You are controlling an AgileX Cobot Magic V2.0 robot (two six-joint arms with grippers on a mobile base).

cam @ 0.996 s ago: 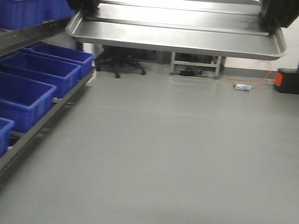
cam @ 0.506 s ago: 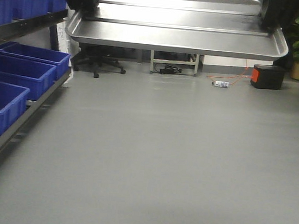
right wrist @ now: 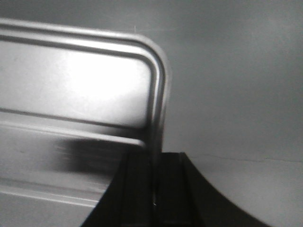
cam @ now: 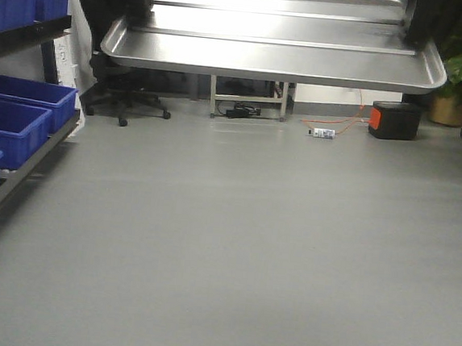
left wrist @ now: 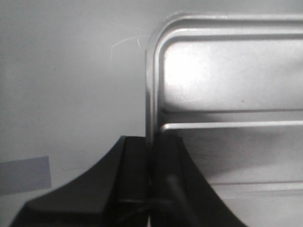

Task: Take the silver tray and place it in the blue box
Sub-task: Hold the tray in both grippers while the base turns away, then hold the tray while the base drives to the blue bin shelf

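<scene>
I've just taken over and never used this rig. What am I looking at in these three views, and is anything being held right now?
It is a wheeled robot with two arms. The front view looks ahead over a grey floor; the silver tray is carried across the top. Each wrist view looks along one arm: the left pincer and the right pincer are each clamped on the tray's rolled rim at opposite ends. On a rack at the left sit blue boxes; the tray is in none yet.

Open floor [cam: 233,246] between blue boxes [cam: 13,117]
</scene>
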